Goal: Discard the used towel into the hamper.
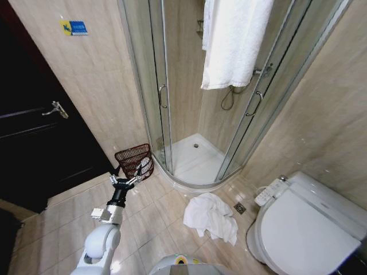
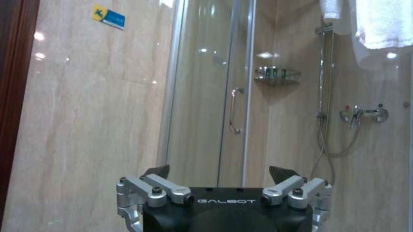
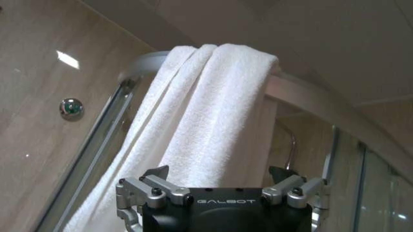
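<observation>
Towel (image 1: 210,217) crumpled on floor, well right of left gripper (image 1: 131,181), fingers apart, just short of hamper (image 1: 135,160). Right gripper (image 3: 219,174), likewise spread, aimed up at hanging towel (image 3: 206,121). Probably soft, light, floppy; best pinched at a raised fold.

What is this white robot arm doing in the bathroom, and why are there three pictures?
It is a helper robot with two arms, and each picture comes from one of its cameras. The big one looks down from its head. There its left gripper, a claw for grabbing, is open and holding nothing, reaching out low near the hamper, a small brown basket on the floor by the shower. A crumpled white towel lies on the tiles beside the toilet. The other two pictures come from cameras on its wrists. The right gripper is open too, pointing up at another towel hung over the shower rail.
</observation>
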`<state>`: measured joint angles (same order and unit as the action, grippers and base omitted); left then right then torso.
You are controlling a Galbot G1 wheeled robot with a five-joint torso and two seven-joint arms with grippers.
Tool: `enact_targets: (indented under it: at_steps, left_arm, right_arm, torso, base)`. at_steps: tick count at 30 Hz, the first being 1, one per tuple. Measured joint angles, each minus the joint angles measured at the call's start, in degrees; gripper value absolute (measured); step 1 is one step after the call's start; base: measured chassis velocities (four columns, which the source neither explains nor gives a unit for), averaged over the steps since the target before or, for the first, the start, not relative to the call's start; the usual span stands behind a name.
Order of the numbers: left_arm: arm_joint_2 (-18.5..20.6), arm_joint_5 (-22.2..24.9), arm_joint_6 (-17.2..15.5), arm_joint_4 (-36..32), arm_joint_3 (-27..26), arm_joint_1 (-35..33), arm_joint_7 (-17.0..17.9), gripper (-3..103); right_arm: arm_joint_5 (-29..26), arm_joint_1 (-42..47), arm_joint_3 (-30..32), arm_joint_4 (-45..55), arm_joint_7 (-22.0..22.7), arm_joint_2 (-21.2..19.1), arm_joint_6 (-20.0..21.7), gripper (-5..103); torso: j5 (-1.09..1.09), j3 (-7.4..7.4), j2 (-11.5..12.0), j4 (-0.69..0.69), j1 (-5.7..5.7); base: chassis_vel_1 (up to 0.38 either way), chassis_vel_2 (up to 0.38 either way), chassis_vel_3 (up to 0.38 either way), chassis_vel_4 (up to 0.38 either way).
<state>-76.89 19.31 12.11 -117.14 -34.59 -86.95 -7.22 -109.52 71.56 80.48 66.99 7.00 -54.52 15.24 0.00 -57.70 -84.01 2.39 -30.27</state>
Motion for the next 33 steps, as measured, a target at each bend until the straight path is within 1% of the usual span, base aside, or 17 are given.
enact_targets:
  at_steps: [1,3,4,6,7,10,12,13,15,17,20,25,27,29,31,32,33]
  left_arm:
    - [0.0,0.0,0.0,0.0,0.0,0.0,0.0,100]
    - [-0.2,-0.3,0.0,0.0,0.0,0.0,0.0,100]
    - [-0.3,-0.4,0.0,0.0,0.0,-0.1,0.0,100]
    - [-0.3,-0.4,0.0,0.0,0.0,-0.1,0.0,100]
    - [-0.2,-0.4,0.1,0.2,-0.1,0.0,0.0,100]
    - [0.0,-0.4,0.1,0.4,-0.2,0.2,0.0,100]
    - [0.0,-0.5,0.1,0.4,0.0,0.5,0.0,100]
    - [0.0,-0.5,0.1,0.4,0.0,0.5,0.0,100]
    - [-0.3,-0.7,-0.1,0.4,0.3,0.8,0.0,100]
    - [-0.4,-0.8,-0.2,0.4,0.3,0.8,0.0,100]
    - [-0.5,-0.8,0.1,0.7,0.3,0.6,0.0,100]
    - [-0.5,-0.9,0.4,1.0,0.3,0.3,0.0,100]
    - [-0.5,-1.0,0.4,0.9,0.2,0.3,0.0,100]
    - [-0.4,-1.0,0.2,0.5,0.0,0.3,0.0,100]
    - [-0.3,-1.0,0.0,0.2,-0.1,0.3,0.0,100]
    - [-0.3,-1.0,-0.2,-0.1,-0.2,0.3,0.0,100]
    - [-0.3,-1.0,-0.3,-0.4,-0.3,0.3,0.0,100]
  right_arm:
    - [0.0,0.0,0.0,0.0,0.0,0.0,0.0,100]
    - [-1.0,1.8,0.0,-3.6,-0.5,-2.2,-0.2,100]
    - [-1.9,2.9,-0.4,-6.0,-1.9,-3.4,-0.6,100]
    - [-2.1,3.1,-0.6,-6.5,-2.1,-3.7,-0.7,100]
    - [-3.1,4.8,-2.1,-9.6,-2.8,-5.1,-1.2,100]
    - [-3.7,6.7,-3.2,-12.4,-2.6,-6.2,-1.8,100]
    - [-5.7,7.7,-3.9,-14.2,-2.5,-6.7,-1.8,100]
    - [-5.7,7.7,-3.9,-14.2,-2.5,-6.7,-1.8,100]
    - [-8.6,8.2,-3.7,-14.5,-2.6,-6.7,-1.9,100]
    - [-9.2,8.3,-3.4,-14.3,-2.8,-6.5,-2.1,100]
    - [-10.9,8.6,-3.1,-12.7,-5.3,-5.6,-3.0,100]
    - [-11.1,9.6,-3.1,-11.4,-6.7,-5.3,-3.9,100]
    - [-11.0,11.1,-3.1,-11.4,-7.2,-5.6,-5.3,101]
    - [-10.9,11.5,-2.9,-11.7,-7.2,-5.9,-5.5,94]
    - [-11.0,11.7,-2.8,-11.9,-7.3,-6.0,-5.5,94]
    - [-11.0,11.7,-2.7,-12.2,-7.3,-6.2,-5.4,86]
    - [-11.0,11.7,-2.7,-12.4,-7.3,-6.4,-5.3,86]
  torso:
    - [0.00,0.00,0.0,0.00,0.00]
    - [-0.05,-0.01,0.0,0.03,-0.01]
    - [-0.04,-0.01,0.0,0.05,-0.01]
    - [-0.04,-0.01,0.0,0.05,-0.01]
    - [-0.03,-0.01,0.0,0.04,-0.01]
    - [0.01,-0.02,0.0,0.03,-0.01]
    - [0.02,-0.02,0.0,0.02,-0.03]
    - [0.02,-0.02,0.0,0.02,-0.03]
    - [0.00,-0.02,0.0,0.01,-0.02]
    - [-0.01,-0.02,0.0,0.02,-0.02]
    - [0.00,-0.01,0.0,0.01,-0.02]
    - [0.00,-0.01,0.0,0.01,-0.01]
    - [0.00,-0.02,0.0,0.04,-0.01]
    - [-0.01,-0.02,0.0,0.04,-0.02]
    - [-0.01,-0.02,0.0,0.03,-0.02]
    - [-0.01,-0.02,0.0,0.02,-0.02]
    - [-0.01,-0.01,0.0,0.01,-0.02]
  base:
    - [0.000,0.000,0.000,0.000]
    - [0.000,0.000,0.000,0.000]
    - [0.000,0.000,0.000,0.000]
    - [0.000,0.000,0.000,0.000]
    - [0.000,0.000,0.000,0.000]
    - [0.000,0.000,0.000,0.000]
    - [0.000,0.000,0.000,0.000]
    - [0.000,0.000,0.000,0.000]
    - [0.000,0.000,0.000,0.000]
    - [0.000,0.000,0.000,0.000]
    - [0.000,0.000,0.000,0.000]
    - [0.000,0.000,0.000,0.000]
    - [0.000,0.000,0.000,0.000]
    - [0.000,0.000,0.000,0.000]
    - [0.000,0.000,0.000,0.000]
    - [0.000,0.000,0.000,0.000]
    - [0.000,0.000,0.000,0.000]
